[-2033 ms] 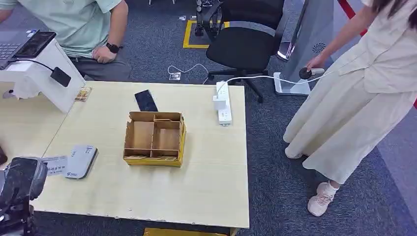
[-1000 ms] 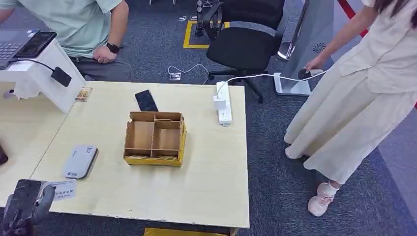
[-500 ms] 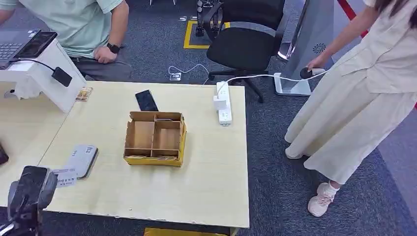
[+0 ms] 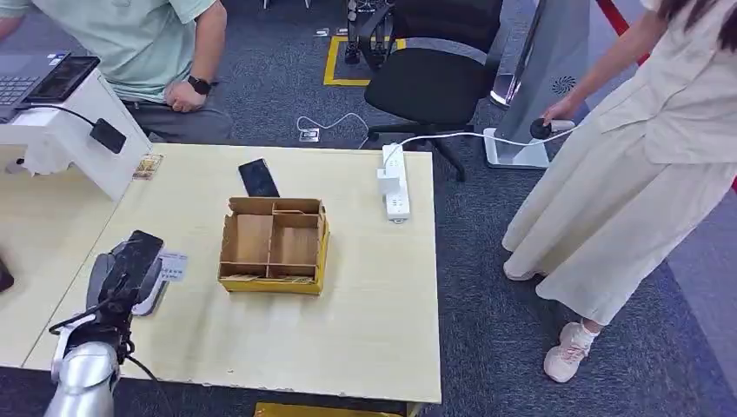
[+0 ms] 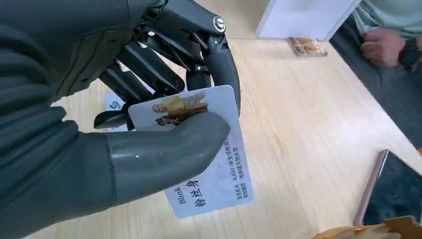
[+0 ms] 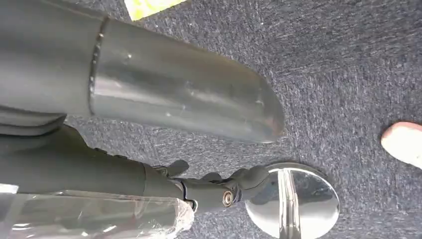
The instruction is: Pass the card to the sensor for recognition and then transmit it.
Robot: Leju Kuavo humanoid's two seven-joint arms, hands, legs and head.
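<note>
We see the light wooden table (image 4: 365, 287), the largest thing in the scene, with a person in pale clothes (image 4: 643, 165) standing on the carpet to its right and a seated person in a green shirt (image 4: 148, 43) at its far left. A black office chair (image 4: 430, 78) stands beyond the far edge. Near the table's middle sits a compartmented cardboard box (image 4: 274, 246); a white power strip (image 4: 395, 182) lies at the far right, and a dark phone (image 4: 258, 177) lies just beyond the box. At the near left we find the left hand (image 4: 126, 269) over the grey sensor (image 4: 149, 297), pinching the card (image 5: 209, 164) between thumb and fingers (image 5: 219, 64); the card projects toward the box. The right hand (image 6: 149, 94) hangs over the carpet; it is open and empty.
</note>
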